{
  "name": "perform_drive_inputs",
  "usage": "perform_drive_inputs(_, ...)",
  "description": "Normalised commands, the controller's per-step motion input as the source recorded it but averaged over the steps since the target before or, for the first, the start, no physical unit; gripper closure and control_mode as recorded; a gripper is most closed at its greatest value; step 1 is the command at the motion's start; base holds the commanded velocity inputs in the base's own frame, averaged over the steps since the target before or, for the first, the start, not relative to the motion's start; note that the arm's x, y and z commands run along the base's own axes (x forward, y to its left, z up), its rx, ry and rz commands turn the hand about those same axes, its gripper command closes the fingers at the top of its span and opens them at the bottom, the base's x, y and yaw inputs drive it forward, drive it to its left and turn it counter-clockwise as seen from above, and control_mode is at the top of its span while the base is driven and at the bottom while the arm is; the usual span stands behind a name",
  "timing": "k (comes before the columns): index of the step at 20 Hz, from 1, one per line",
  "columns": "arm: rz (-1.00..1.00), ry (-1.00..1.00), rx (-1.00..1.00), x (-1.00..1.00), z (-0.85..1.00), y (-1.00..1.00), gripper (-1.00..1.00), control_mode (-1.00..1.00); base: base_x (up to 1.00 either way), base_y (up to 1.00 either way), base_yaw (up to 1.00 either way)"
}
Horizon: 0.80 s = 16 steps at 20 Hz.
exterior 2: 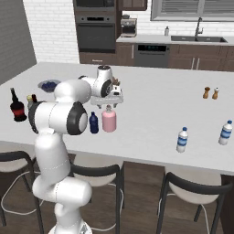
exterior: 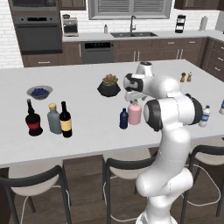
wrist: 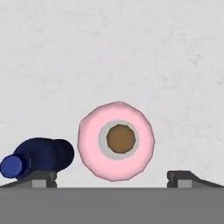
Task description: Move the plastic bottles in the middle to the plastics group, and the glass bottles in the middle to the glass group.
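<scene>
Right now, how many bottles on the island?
7. Far left: black bottle, grey-blue bottle, wine bottle. Middle, under the gripper: dark-blue bottle, pink bottle. Right: two water bottles. The arm may hide others.

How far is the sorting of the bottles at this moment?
Done, it seems: the wine bottle stands beside the grey-blue bottle and the black bottle in the glass group. In hand: the open pincer hovers directly above the pink bottle, not gripping it. Left: the pink bottle goes to the glass group, and the small dark-blue bottle to the water bottles.
</scene>
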Motion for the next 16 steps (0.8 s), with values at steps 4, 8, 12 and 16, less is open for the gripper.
perform_drive_inputs(4, 0.00, 0.08, 0.00, 0.13, -0.11, 0.00, -1.00, -1.00, 0.00, 0.00, 0.00)
perform_drive_inputs(8, 0.00, 0.04, 0.00, 0.16, -0.27, 0.00, -1.00, -1.00, 0.00, 0.00, 0.00)
perform_drive_inputs(12, 0.00, 0.01, 0.00, 0.16, -0.28, 0.00, -1.00, -1.00, 0.00, 0.00, 0.00)
perform_drive_inputs(16, 0.00, 0.00, 0.00, 0.08, -0.06, 0.00, -1.00, -1.00, 0.00, 0.00, 0.00)
